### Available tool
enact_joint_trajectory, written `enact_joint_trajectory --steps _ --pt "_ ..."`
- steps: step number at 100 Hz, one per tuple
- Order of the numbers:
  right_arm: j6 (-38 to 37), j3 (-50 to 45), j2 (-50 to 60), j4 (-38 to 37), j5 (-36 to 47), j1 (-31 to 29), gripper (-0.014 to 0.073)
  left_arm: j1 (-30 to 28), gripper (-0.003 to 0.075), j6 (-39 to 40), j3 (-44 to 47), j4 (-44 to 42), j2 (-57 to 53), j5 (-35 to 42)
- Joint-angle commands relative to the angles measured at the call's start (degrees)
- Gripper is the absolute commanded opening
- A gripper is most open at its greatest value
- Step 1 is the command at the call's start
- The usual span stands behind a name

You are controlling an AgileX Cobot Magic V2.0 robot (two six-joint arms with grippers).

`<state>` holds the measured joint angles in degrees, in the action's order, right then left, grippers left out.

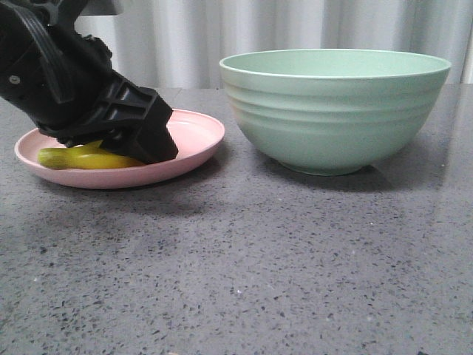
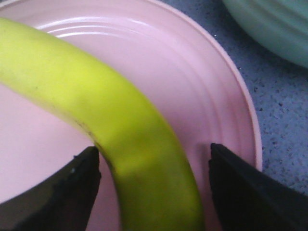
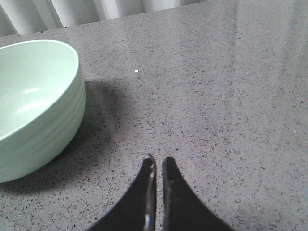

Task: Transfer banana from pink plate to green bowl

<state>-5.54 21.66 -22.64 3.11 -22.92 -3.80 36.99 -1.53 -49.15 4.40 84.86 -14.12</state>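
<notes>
One banana [image 2: 110, 120] lies inside the pink plate [image 2: 202, 86], curved, its greenish end toward the left rim in the front view [image 1: 55, 157]; it rests on the plate floor and is not lifted.

Left tool [image 2: 154, 166]: lowered over the plate from the left; jaws spread wide, one dark fingertip [image 2: 72, 185] on either side of the banana; the near finger sits just beside the fruit's skin, the other stands apart from it with pink plate visible between; whether the near finger actually touches cannot be told; nothing is clamped. In the front view the black tool body [image 1: 122, 122] covers the middle of the banana and part of the plate.

Right tool [image 3: 158, 166]: jaws drawn nearly together, only a thin slit between the two fingers; it holds nothing and hangs over bare bench [image 3: 216, 96], beside the green bowl [image 3: 33, 106].

Count: one banana; one pink plate [image 1: 192, 144]; one green bowl [image 1: 336, 111]; two tools.

Placement: plate and bowl stand side by side on the speckled grey bench [image 1: 236, 266], plate on the left, bowl on the right, near each other but not touching; the bowl stands upright and much taller than the plate; what can be seen of its inside in the right wrist view holds nothing. A pale pleated curtain [image 1: 295, 26] runs behind the bench.
</notes>
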Motion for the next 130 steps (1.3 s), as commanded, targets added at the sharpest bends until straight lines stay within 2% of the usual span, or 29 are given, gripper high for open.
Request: enact_joint_trajectory --steps 1,12,30,57,77,95,103,108,121,130 --pt "0.16 1.55 -0.84 -0.07 4.47 -0.34 -0.0048 0.39 0.0438 0.48 -1.85 -0.89 -1.48 3.65" --pt "0.16 1.55 -0.84 -0.07 4.47 -0.34 -0.0048 0.39 0.0420 0.48 -1.85 -1.00 -1.48 3.65" --pt "0.16 1.55 -0.84 -0.07 7.73 -0.34 -0.0048 0.39 0.0295 0.48 -1.85 -1.00 -1.48 3.65" --pt "0.16 1.66 -0.84 -0.75 5.63 -0.24 -0.0048 0.39 0.0158 0.48 -1.85 -1.00 -1.48 3.65" --pt "0.24 3.86 -1.11 -1.05 2.45 1.02 -0.0048 0.39 0.0147 0.48 -1.85 -1.00 -2.71 3.65" --pt "0.29 7.84 -4.23 -1.44 -4.13 3.11 -0.0044 0.39 0.0147 0.48 -1.85 -1.00 -6.79 3.53" --pt "0.29 10.07 -6.50 -1.56 -7.04 4.38 -0.0005 0.39 0.0147 0.48 -1.85 -1.00 -9.23 3.16" --pt "0.29 11.42 -8.08 -1.56 -9.24 5.35 0.0048 0.60 0.0148 0.48 -1.85 -1.00 -10.72 2.88" --pt "0.29 14.84 -12.27 -1.44 -12.62 8.34 0.0283 3.40 0.0148 0.37 -1.85 -1.00 -14.05 2.63" --pt "0.29 16.79 -14.64 -1.44 -12.94 10.61 0.0390 6.43 0.0148 0.37 -1.85 -1.00 -15.67 2.63"
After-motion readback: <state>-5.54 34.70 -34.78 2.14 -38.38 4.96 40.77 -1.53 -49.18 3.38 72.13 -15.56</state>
